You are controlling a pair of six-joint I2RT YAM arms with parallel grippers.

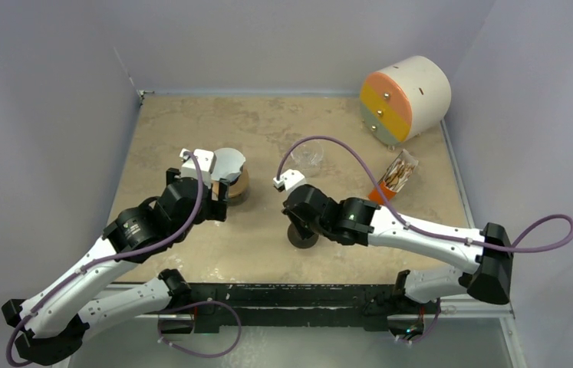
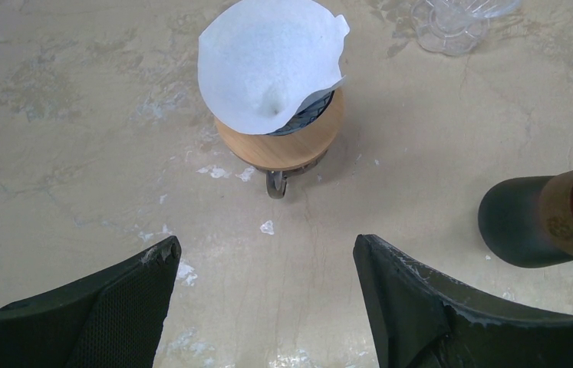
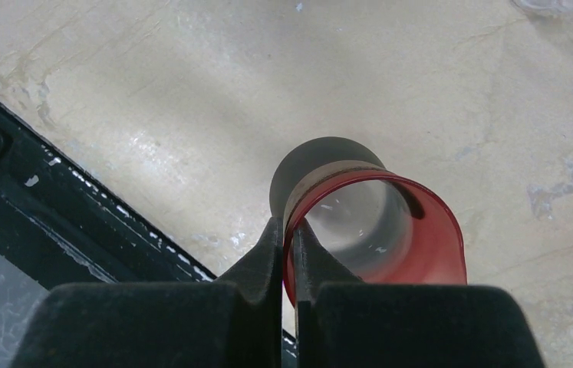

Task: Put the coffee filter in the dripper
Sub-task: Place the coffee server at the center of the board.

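A white paper coffee filter (image 2: pixel 268 61) sits opened in the dripper (image 2: pixel 312 115). Only a dark ribbed sliver of the dripper shows under the filter's right edge. The dripper rests on a tan wooden ring (image 2: pixel 283 146). In the top view the filter (image 1: pixel 229 162) is just beyond my left gripper (image 1: pixel 218 203). My left gripper (image 2: pixel 266 245) is open and empty, a short way in front of the ring. My right gripper (image 3: pixel 289 230) is shut on the rim of a red-lined cup (image 3: pixel 413 245) with a dark base, held above the table (image 1: pixel 302 234).
A clear glass cup (image 1: pixel 310 156) stands behind the right gripper; it also shows in the left wrist view (image 2: pixel 452 19). A white cylinder with orange and yellow drawers (image 1: pixel 406 96) lies at the back right. A packet of sticks (image 1: pixel 398 172) lies near it. The table's black front edge (image 3: pixel 76 222) is close to the red cup.
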